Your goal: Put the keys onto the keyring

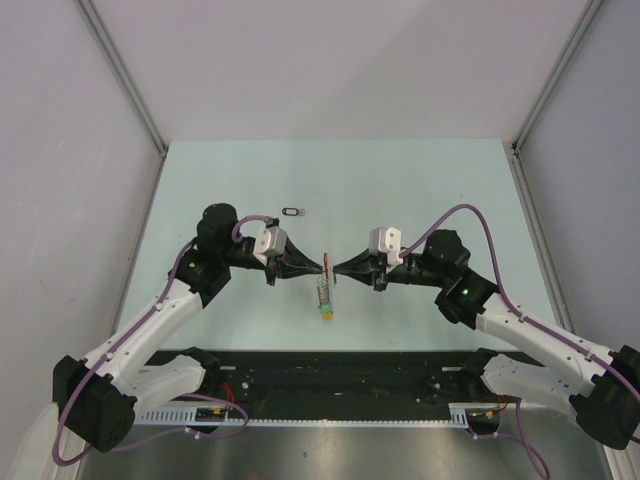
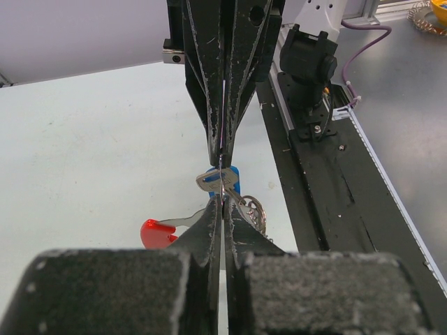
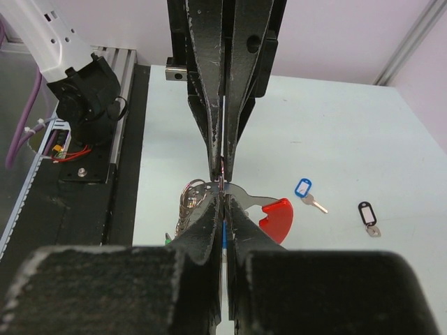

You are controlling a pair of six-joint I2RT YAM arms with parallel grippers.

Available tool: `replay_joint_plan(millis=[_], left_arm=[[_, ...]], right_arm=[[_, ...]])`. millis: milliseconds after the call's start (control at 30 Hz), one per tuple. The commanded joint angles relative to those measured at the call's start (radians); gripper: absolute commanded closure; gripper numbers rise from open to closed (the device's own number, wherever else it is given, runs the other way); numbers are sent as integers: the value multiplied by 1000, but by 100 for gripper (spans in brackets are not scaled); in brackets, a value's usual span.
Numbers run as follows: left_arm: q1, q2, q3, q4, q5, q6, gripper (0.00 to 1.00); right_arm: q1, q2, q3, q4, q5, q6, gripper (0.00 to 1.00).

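Keyring [image 3: 274, 218] is pinched mid-table, tip to tip, by the closed left claw [image 1: 322, 266] and right claw [image 1: 338, 268]; blue key [image 3: 303, 188] and black key [image 3: 367, 212] lie on the far side, nearer the left arm

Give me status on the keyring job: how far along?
Done: nothing confirmable. In hand: left end effector and right end effector pinch the keyring between them, a blue-tagged key at their tips; threaded or not, can't tell. To do: a second blue-tagged key and a black-tagged key lie loose on the table.
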Motion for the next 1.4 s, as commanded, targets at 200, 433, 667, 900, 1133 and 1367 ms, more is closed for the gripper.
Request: replay_joint_plan(millis=[200,433,667,900,1133,1367], left_arm=[[6,-5,1,27,63,-12,100],[7,-3,3,27,67,-15,99],[6,-3,1,27,72,-15,100],[6,-5,1,27,72,-14,100],[7,-8,0,27,74,-12,100],[6,-9,0,27,77,-12,100]], right_arm=[[4,-5,0,66,-27,5,100],[5,-2,0,74,-35,11,100],[7,4,0,78,-35,13,100],[7,10,4,74,-36,13,100],[8,20,5,78,-36,19,100],[8,26,5,85,-41,25,100]])
